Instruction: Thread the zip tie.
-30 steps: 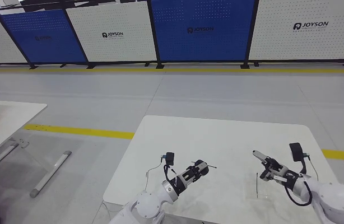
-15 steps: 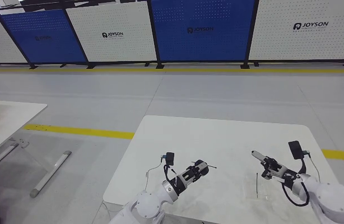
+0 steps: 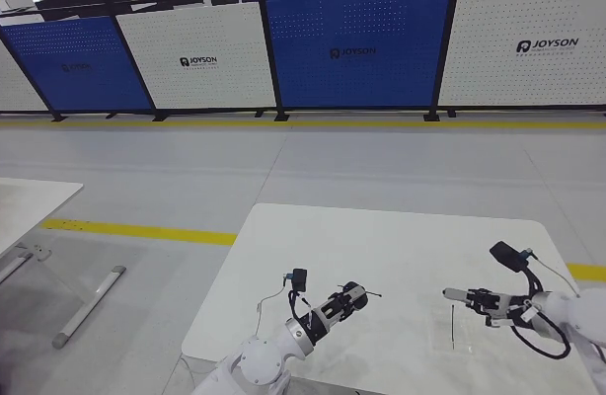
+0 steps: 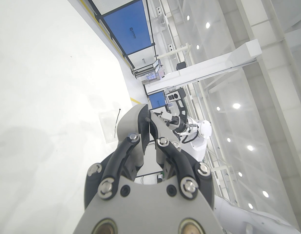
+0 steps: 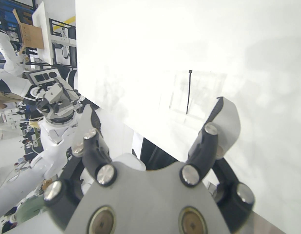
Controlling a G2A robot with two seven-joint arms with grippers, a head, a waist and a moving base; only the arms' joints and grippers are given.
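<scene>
Item 1: the zip tie (image 3: 453, 326) lies flat on the table (image 3: 382, 237), close to the edge nearest the robot and on its right-hand side. It is black and straight, with the head end pointing away from the robot. It rests on a clear sheet (image 3: 466, 341) that lies on the table top. No claw touches it.

Item 2: the right gripper (image 3: 449, 293) hangs just beyond the head end of the tie and points across the table toward the other arm. The right wrist view shows the tie (image 5: 188, 91) and the sheet (image 5: 208, 86) ahead of this gripper (image 5: 157, 109). Its two fingers are spread wide, with nothing between them.

Item 3: the left gripper (image 3: 357, 293) is over the robot's left part of the table, well apart from the tie. Its own view (image 4: 148, 120) shows the fingers pressed together. In the top view a thin black strip (image 3: 372, 293) pinched at the fingertips sticks out sideways. The same wrist view shows the tie (image 4: 117, 122) on its sheet (image 4: 105, 125) beyond the fingers.

Item 4: beyond the table there is grey floor with a yellow line (image 3: 135, 232) and a second white table (image 3: 17, 207) off to the robot's left. Farthest back stands a row of blue and white pegboard panels (image 3: 352, 49)
</scene>
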